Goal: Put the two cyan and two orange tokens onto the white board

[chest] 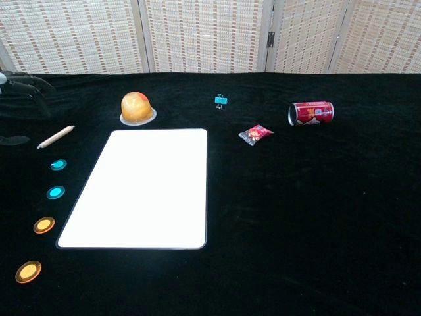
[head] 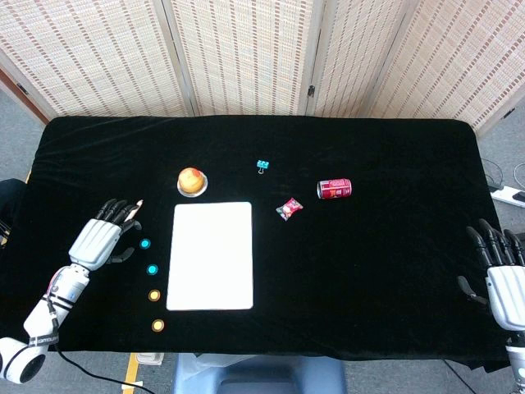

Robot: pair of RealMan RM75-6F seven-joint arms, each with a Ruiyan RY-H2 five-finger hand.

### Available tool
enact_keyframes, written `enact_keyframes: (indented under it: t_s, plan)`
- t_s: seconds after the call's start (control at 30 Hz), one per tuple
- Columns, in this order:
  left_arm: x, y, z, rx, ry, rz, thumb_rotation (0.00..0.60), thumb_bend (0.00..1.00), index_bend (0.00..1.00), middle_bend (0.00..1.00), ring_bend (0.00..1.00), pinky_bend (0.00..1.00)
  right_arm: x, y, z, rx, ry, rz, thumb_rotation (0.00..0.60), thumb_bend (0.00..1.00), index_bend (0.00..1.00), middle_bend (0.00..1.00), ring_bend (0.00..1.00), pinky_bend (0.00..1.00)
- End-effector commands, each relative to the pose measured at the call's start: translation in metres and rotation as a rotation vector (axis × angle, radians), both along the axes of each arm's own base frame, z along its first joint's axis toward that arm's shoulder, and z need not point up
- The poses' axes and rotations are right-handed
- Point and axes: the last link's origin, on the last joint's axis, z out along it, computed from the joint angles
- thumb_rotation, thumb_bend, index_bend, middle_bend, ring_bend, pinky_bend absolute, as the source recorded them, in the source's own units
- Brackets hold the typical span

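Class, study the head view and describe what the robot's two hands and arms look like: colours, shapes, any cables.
Each hand has a silvery-white ribbed back and slim black fingers; see the left hand and the right hand. The left forearm is white, with a thin black cable running along it and small red marks near the wrist, and ends in a rounded white joint. Only a grey-white stub of the right wrist shows.
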Motion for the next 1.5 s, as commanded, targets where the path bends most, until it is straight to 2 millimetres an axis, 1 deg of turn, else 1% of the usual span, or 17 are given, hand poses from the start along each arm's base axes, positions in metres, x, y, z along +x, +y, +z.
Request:
enact_keyframes:
  t_s: [0.03,0.23,0.47,0.73,1.33,1.5]
  plan:
    - [-0.004,0.007,-0.013,-0.031,0.029,0.026,0.600,0.36,0.40,0.16,0.04,0.00,-0.001,0.001,0.000,0.001,0.000,-0.003,0.600,0.36,0.00,0.03,0.09,0.04]
    - [-0.009,0.011,-0.030,-0.070,0.051,0.062,0.600,0.36,0.41,0.16,0.01,0.00,-0.002,0.001,-0.001,0.005,-0.005,-0.008,0.600,0.36,0.00,0.03,0.08,0.04]
    - [-0.011,0.018,-0.043,-0.092,0.058,0.096,0.600,0.36,0.42,0.15,0.01,0.00,-0.003,-0.001,-0.002,0.009,-0.007,-0.004,0.600,0.36,0.00,0.03,0.08,0.04]
    - [-0.013,0.024,-0.055,-0.105,0.069,0.128,0.600,0.36,0.42,0.15,0.01,0.00,-0.004,0.000,0.003,-0.015,-0.003,-0.008,0.600,0.36,0.00,0.03,0.08,0.04]
    - [-0.028,0.033,-0.063,-0.105,0.089,0.203,0.600,0.36,0.44,0.15,0.01,0.00,-0.005,0.001,0.002,-0.012,-0.006,-0.012,0.600,0.36,0.00,0.03,0.08,0.04]
    - [-0.029,0.033,-0.064,-0.104,0.083,0.205,0.600,0.37,0.45,0.15,0.01,0.00,-0.005,0.001,0.002,-0.011,-0.006,-0.015,0.600,0.36,0.00,0.03,0.09,0.04]
